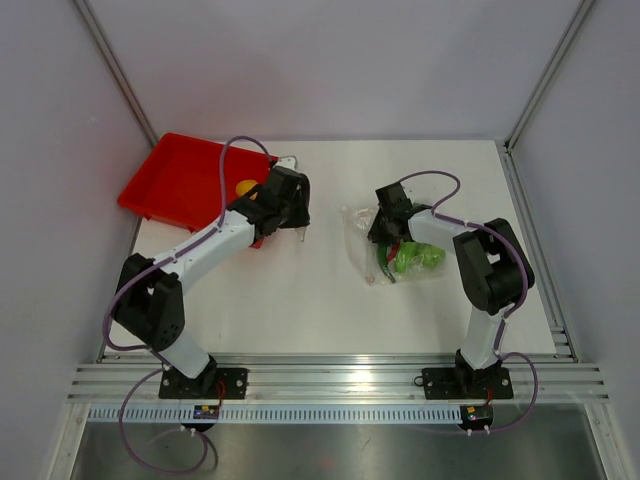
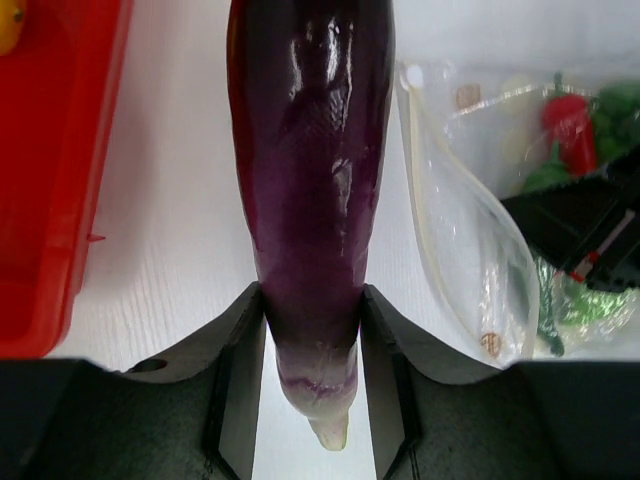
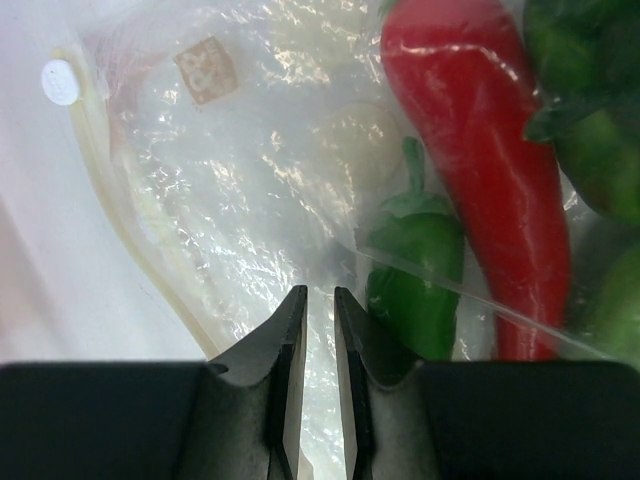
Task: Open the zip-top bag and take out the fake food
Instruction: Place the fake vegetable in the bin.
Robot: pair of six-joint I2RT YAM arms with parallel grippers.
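From where I stand, the left pincer (image 2: 312, 330) is clamped on the narrow pale end of the purple eggplant (image 2: 310, 180), which juts straight out ahead of it above the white counter (image 1: 300, 300), just beside the red tray (image 1: 170, 180) where 1 yellow piece (image 1: 245, 187) sits. The eggplant looks like light, hard, glossy plastic, so I'd judge it slippery. A hold nearer its thick middle would be surer than this one on the taper. Off to the right, well apart from the tray, the zip-top bag (image 3: 230, 170) lies on the counter with the rest of the fake food (image 1: 415, 258) inside. A red chilli (image 3: 480, 150) and a green pepper (image 3: 420, 280) show through the film. The right pincer (image 3: 318, 310) rests on the bag, jaws almost together, seemingly nipping a fold of the film. That film is thin, soft and crinkly and likely to slide unless pinned. The pepper lies just right of those tips.
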